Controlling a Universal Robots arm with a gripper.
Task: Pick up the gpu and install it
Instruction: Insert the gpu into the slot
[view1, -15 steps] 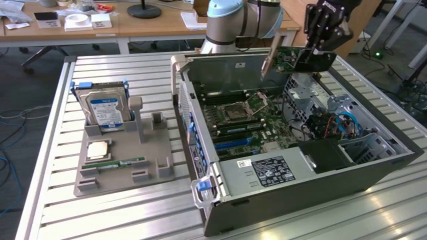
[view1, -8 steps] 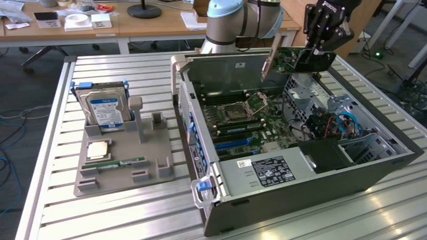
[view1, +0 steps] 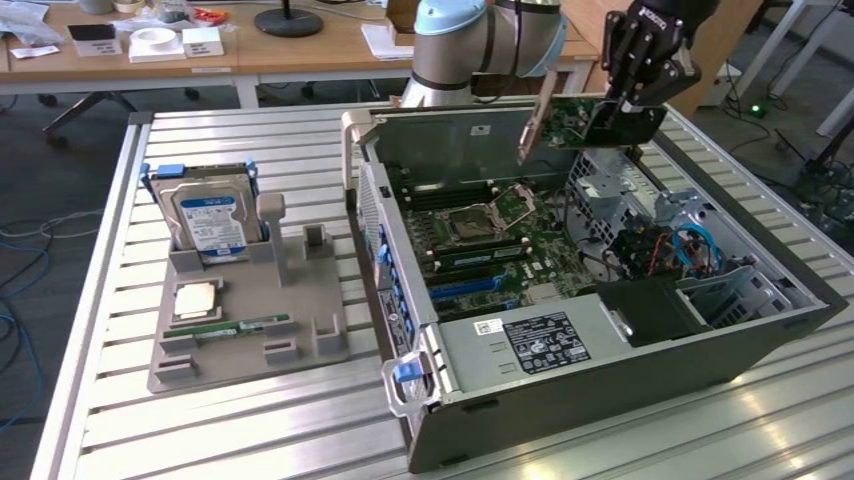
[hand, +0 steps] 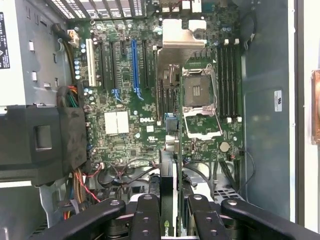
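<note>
1. Straight beyond the fingertips lies the green motherboard (hand: 125, 145), with "DELL" printed on it in white. The gpu (hand: 168, 200) carries a small green-and-white logo close to the fingers (hand: 146, 215), which I can't read.
2. A grey metal box (view1: 527, 345) in the open computer case (view1: 747, 330) wears a white-and-black label, its print too small to make out. Well off to one side of the fingers, a hard drive (view1: 214, 215) with a blue-and-white label stands upright in a grey tray (view1: 247, 350).
3. The gripper (view1: 625, 108) has its black, jointed fingers clamped on the gpu, which hangs in the air above the case.
4. The card stands on edge. Its long axis runs out from the fingers toward the exterior view's left, ending in the bracket (view1: 538, 115). From the wrist, its thin edge lies parallel to the long blue slot (hand: 135, 60).
5. The card is a flat green circuit board, and the bracket is a slim silver metal strip. The case is dull sheet metal on a ribbed metal table (view1: 267, 430).
</note>
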